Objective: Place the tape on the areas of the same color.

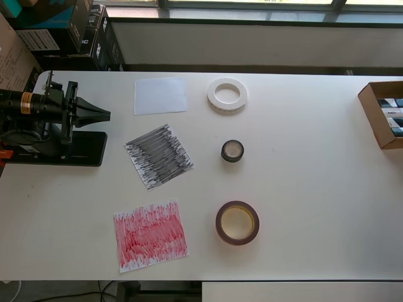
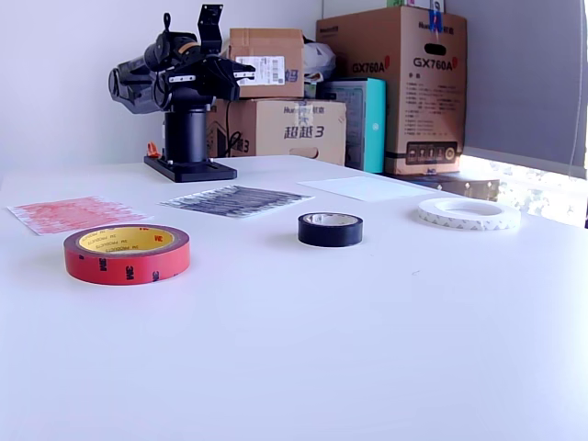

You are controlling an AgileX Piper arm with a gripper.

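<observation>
Three tape rolls lie in a column on the white table. The white ring (image 1: 227, 95) (image 2: 469, 213) is farthest back, the small black roll (image 1: 232, 151) (image 2: 330, 229) is in the middle, and the large red-brown roll (image 1: 237, 223) (image 2: 127, 254) is nearest the front edge. To the overhead view's left of each lies a sheet: plain white (image 1: 160, 95) (image 2: 367, 187), scribbled black (image 1: 158, 156) (image 2: 234, 199), scribbled red (image 1: 150, 235) (image 2: 69, 213). No roll touches a sheet. My gripper (image 1: 104, 114) (image 2: 124, 84) is folded over the arm base at the overhead view's far left, shut and empty.
The arm's black base plate (image 1: 56, 150) (image 2: 188, 168) sits at the table's left end in the overhead view. An open cardboard box (image 1: 384, 113) stands at the right edge. Stacked cartons (image 2: 285, 119) stand behind the table.
</observation>
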